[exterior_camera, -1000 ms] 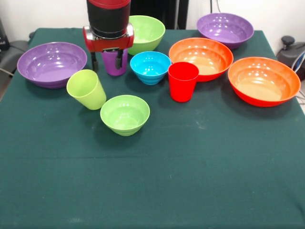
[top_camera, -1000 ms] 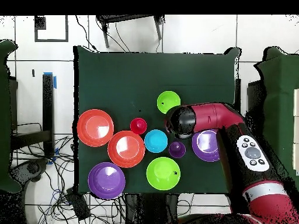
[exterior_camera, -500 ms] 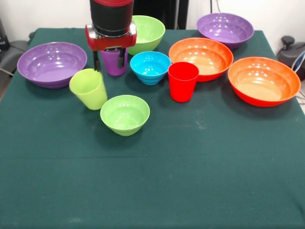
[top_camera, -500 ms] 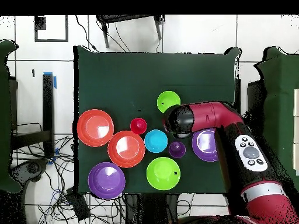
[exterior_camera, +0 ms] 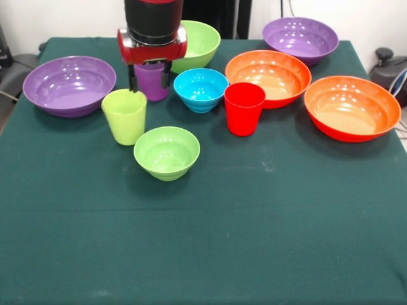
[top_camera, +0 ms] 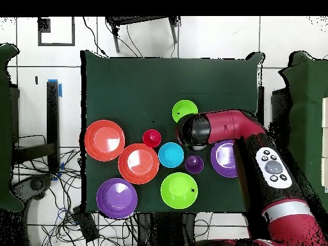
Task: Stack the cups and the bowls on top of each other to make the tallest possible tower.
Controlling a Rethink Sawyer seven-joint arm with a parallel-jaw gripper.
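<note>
Gripper (exterior_camera: 150, 82) was spread, empty, lifting. Lime-green cup (exterior_camera: 125, 116), tilted a second earlier, stood upright just below its right finger. Purple cup (exterior_camera: 151, 81) behind. Nothing stacked; tower unstarted.

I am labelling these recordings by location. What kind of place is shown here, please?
Most likely a robotics lab, not a home: a robot arm works over a table with a green cloth, loose cables lie on the tiled floor, and plastic bowls and cups are set out as test props.
</note>
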